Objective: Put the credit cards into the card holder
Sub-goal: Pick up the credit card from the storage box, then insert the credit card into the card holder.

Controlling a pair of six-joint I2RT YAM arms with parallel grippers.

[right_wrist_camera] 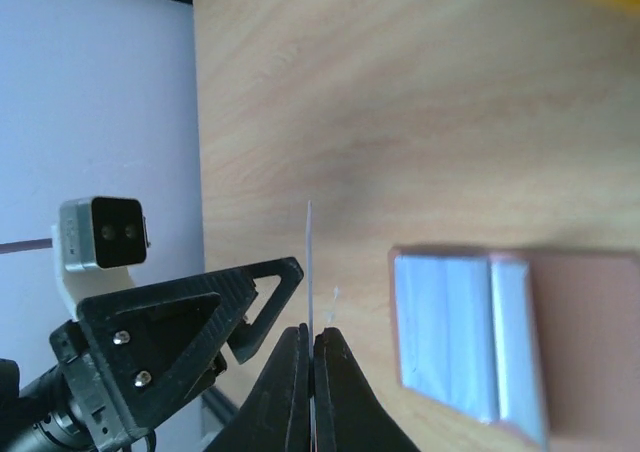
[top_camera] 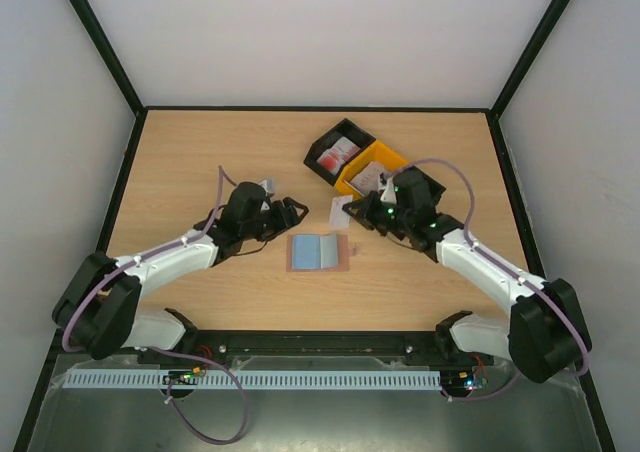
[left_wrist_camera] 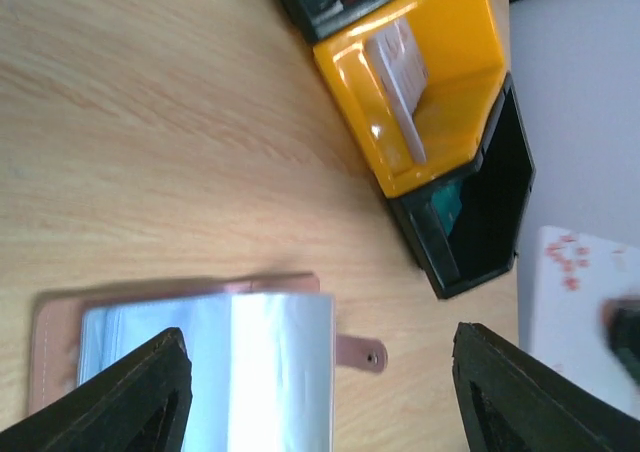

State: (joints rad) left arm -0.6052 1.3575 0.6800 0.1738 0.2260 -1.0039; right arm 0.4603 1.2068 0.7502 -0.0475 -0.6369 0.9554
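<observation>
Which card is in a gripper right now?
The white red-marked card, pinched by the right gripper; the other cards sit in the yellow tray and black tray.

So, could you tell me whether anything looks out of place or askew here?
Nothing is damaged or spilled. The black tray and yellow tray sit skewed to the edges of the table, and the card holder lies open. The right gripper pinches one white card near it.

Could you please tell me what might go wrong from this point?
The right pincer grips the card near one end only, so it may twist or slip. The card holder lies unheld, the left pincer open, so it could slide when the card pushes in.
</observation>
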